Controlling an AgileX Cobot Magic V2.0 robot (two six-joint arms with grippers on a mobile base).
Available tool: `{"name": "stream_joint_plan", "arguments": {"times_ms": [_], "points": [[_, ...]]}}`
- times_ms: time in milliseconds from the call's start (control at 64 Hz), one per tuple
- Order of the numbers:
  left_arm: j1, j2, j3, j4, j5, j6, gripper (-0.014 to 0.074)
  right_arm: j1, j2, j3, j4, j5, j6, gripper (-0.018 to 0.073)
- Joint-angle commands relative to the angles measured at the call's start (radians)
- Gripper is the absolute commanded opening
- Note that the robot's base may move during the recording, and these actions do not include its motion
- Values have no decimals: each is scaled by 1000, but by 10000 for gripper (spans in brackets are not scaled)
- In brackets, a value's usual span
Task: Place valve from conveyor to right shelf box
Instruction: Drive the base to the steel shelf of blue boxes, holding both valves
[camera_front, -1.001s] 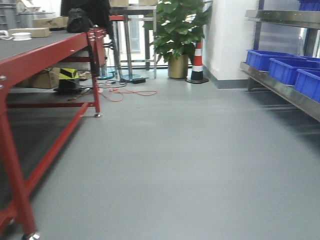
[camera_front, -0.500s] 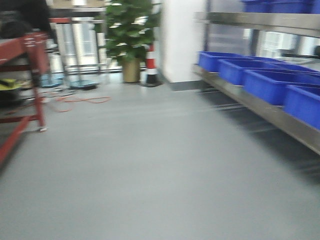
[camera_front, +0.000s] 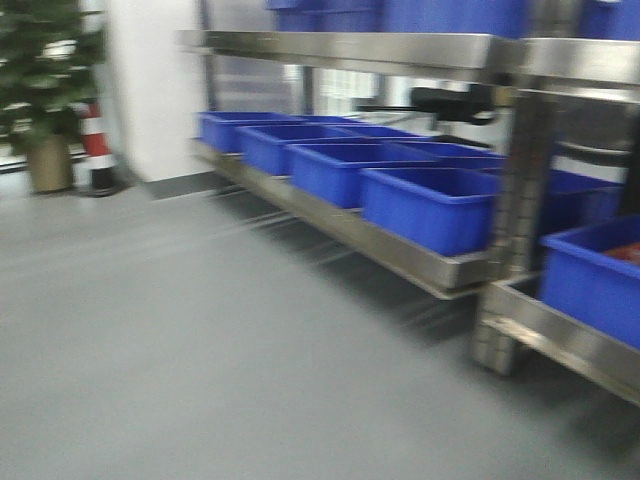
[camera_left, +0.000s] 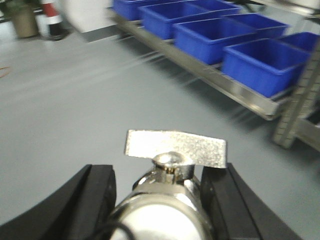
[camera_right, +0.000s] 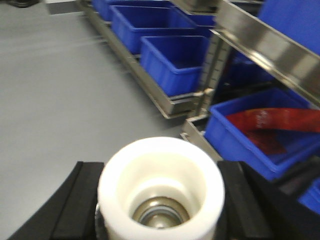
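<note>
Valve (camera_left: 175, 147) is off the conveyor and in carriage. The left wrist view shows its rounded metal body and flat silver lever clamped between the black fingers (camera_left: 95, 192) of the left hand (camera_left: 160, 192), held above bare grey floor (camera_left: 75, 100). Right hand (camera_right: 160, 192) is likewise clenched, on a white-collared fitting (camera_right: 160, 170) seen end-on with a metal ring inside its bore. It is probably a second valve, but that angle does not confirm it. Conveyor is not in any view. Front view is smeared, which I read as the base in motion. It faces a steel shelf (camera_front: 420, 262) carrying a row of blue boxes (camera_front: 440, 205), apparently empty as far as the blur allows, with a potted plant (camera_front: 40, 80) and a striped cone (camera_front: 95, 150) at far left. Right wrist view picks up an end box (camera_right: 240, 145) on the next shelf section, holding something red (camera_right: 270, 120). Judgement: pick-up done, approach to the shelf under way. Left to do: close on the shelf, bring a hand over a box, lower, let go. Which box is the target I cannot tell.
</note>
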Motion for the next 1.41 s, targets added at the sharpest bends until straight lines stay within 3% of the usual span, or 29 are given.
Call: {"name": "stream_joint_plan", "arguments": {"times_ms": [0,1391], "points": [[-6,-8,-7,-10,-58,-6,-111,-1,-11,-19,-4,-73,-8,-154],[-6,-8,-7,-10,-58,-6,-111,-1,-11,-19,-4,-73,-8,-154]]}}
